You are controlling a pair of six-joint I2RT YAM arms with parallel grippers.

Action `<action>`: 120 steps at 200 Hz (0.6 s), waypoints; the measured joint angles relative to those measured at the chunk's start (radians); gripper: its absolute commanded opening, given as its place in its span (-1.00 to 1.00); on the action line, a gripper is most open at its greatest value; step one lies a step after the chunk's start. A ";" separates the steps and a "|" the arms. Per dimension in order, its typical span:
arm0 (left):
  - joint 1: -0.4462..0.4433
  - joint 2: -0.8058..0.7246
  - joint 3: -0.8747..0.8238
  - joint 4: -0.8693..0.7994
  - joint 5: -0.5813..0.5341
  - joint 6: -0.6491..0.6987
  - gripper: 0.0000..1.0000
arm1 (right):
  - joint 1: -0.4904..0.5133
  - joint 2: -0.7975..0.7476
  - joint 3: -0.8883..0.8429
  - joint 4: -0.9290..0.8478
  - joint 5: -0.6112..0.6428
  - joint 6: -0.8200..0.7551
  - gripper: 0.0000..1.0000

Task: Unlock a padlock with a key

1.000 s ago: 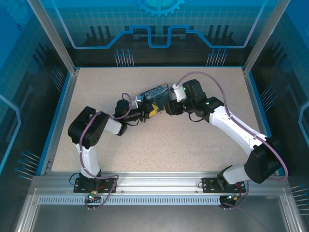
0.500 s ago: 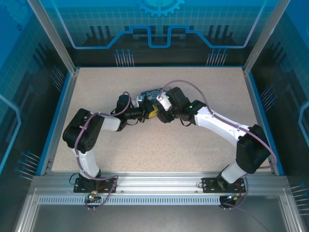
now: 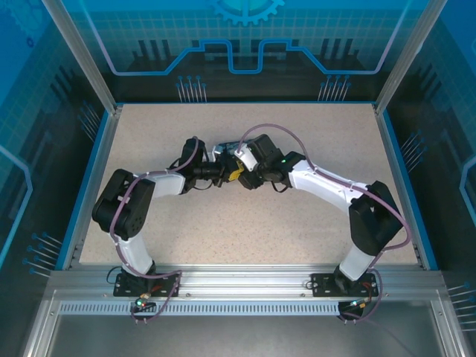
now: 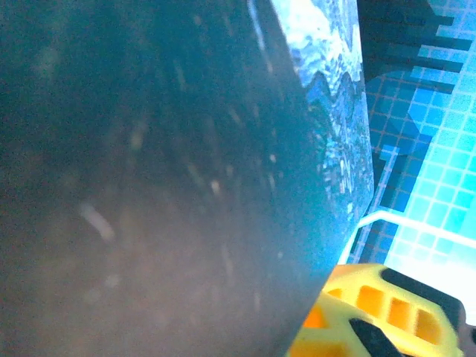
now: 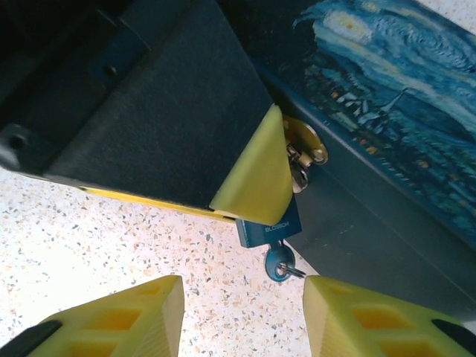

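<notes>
In the right wrist view a small dark blue padlock (image 5: 269, 227) hangs from a brass hasp (image 5: 306, 146) on the side of the painting-print box (image 5: 387, 82). The key (image 5: 280, 265) sticks out of the padlock's underside, well above the table. My left gripper's yellow finger (image 5: 254, 175) lies over the padlock's upper half, shut on it. My right gripper (image 5: 242, 288) is open, its two yellow fingers (image 5: 126, 321) low in the view, with the key just ahead of the gap. From above, the left gripper (image 3: 225, 172) and right gripper (image 3: 241, 177) meet at the box (image 3: 225, 146).
The speckled table (image 3: 312, 134) is bounded by a blue rim and clear enclosure walls. In the left wrist view the box's dark side (image 4: 163, 186) sits very close to the lens, with a yellow finger (image 4: 372, 309) at the lower right.
My right arm has swung left and in toward the box front, bringing its gripper up to the padlock. The left gripper has stayed at the padlock, and its elbow has drifted slightly left.
</notes>
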State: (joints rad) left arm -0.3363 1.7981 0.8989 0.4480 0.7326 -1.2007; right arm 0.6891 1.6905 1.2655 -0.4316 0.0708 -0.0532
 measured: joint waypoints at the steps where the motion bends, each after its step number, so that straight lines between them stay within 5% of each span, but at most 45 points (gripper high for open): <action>1: 0.000 0.000 0.000 -0.001 0.000 0.000 -1.00 | 0.000 0.002 0.000 0.000 0.000 0.000 -0.07; 120: 0.001 -0.006 0.036 -0.084 0.020 0.033 -1.00 | -0.004 0.035 -0.001 0.045 0.016 -0.001 -0.14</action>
State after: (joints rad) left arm -0.3355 1.7924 0.9352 0.3645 0.7528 -1.1675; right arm 0.6853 1.7252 1.2644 -0.3866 0.0868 -0.0540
